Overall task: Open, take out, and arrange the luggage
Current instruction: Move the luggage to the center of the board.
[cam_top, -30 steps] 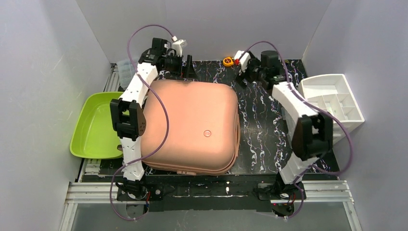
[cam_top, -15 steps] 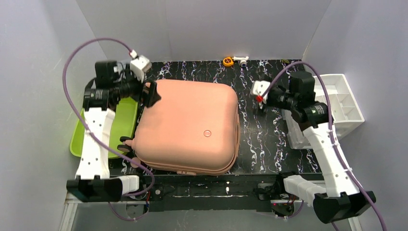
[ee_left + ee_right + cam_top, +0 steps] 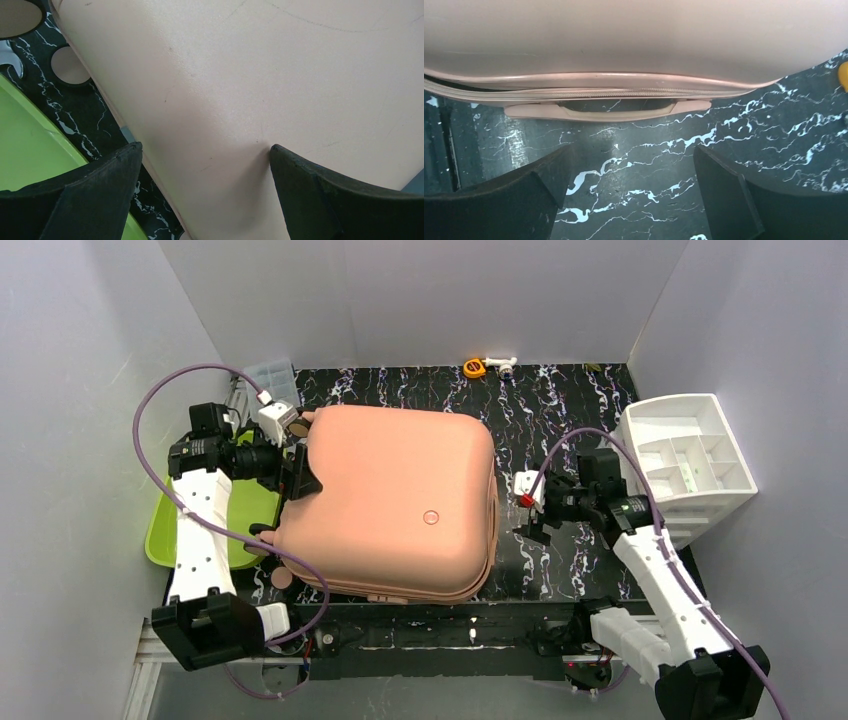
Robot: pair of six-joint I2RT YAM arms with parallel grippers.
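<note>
Now my left gripper (image 3: 303,470) and right gripper (image 3: 530,522) gape empty, flanking the closed salmon-pink hard-shell suitcase (image 3: 390,505) mid-frame; opening comes first, I reckon, which means working its zip (image 3: 624,92).

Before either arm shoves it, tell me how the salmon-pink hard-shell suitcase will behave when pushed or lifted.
The salmon-pink hard-shell suitcase probably stays stiff: its moulded shell shows no sag. That smooth, rounded surface looks slippery to pinch; the pink side handle seems a safer hold. Lying flat and closed, it should slide rather than tip.
</note>
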